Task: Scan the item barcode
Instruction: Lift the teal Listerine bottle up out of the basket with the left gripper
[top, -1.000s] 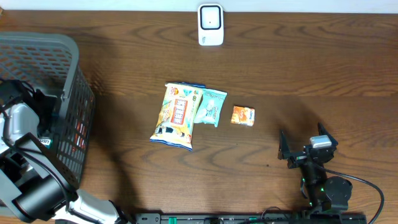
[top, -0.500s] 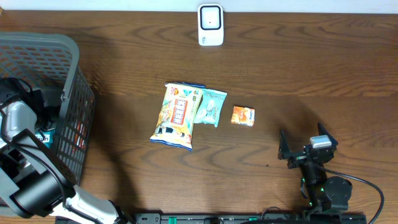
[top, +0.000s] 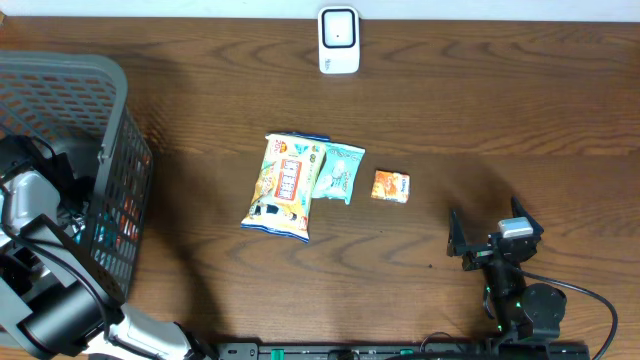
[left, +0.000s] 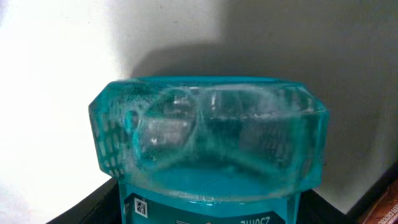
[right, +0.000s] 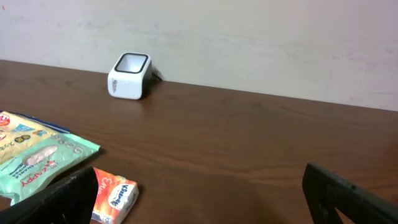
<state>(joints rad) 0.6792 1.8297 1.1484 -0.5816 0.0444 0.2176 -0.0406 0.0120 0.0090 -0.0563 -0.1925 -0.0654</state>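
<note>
Overhead: the left arm (top: 30, 200) reaches down into the grey basket (top: 60, 75) at the left of the counter (top: 450, 110), hiding the item. The right pincer (top: 490, 235) rests with its jaws wide apart, and the scanner (top: 339, 40) stands at the far edge.

Left wrist alone shows the teal bottle (left: 208, 140), inside the basket and filling the left pincer (left: 211, 208). It is most likely clamped. The bottle is probably rigid, liquid-heavy, slick plastic, so take it by the flat sides.

Right wrist shows only packets (right: 37, 155) and the scanner.

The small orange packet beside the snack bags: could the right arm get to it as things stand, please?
Probably yes: the orange packet lies on bare table ahead of the right hand, which is open, with nothing between them.
</note>
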